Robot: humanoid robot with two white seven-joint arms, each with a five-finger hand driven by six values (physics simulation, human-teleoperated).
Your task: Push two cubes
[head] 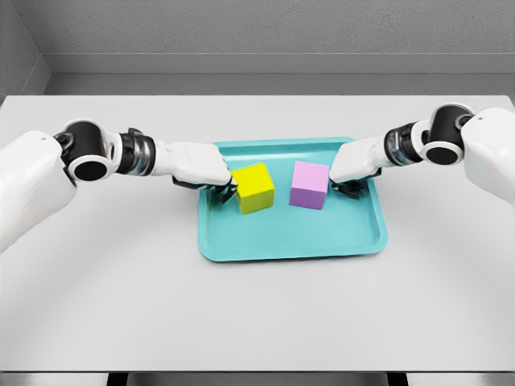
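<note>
Head view of a white bench (121, 305), whose near part lies bare in front of a teal tray (290, 241). The tray sits at mid-bench with its shallow raised rim all round. Inside it, towards the far half, stand two cubes, close together but apart: a yellow cube (254, 187) on the left, turned slightly, and a purple cube (310, 185) on the right. The left hand (201, 167) reaches over the tray's left rim, its fingers curled and holding nothing, the dark fingertips touching the yellow cube's left face. The right hand (354, 165) reaches over the right rim, fingers likewise curled and empty, fingertips just beside the purple cube's right face. Beyond the bench, a grey wall (257, 32) closes the scene.
</note>
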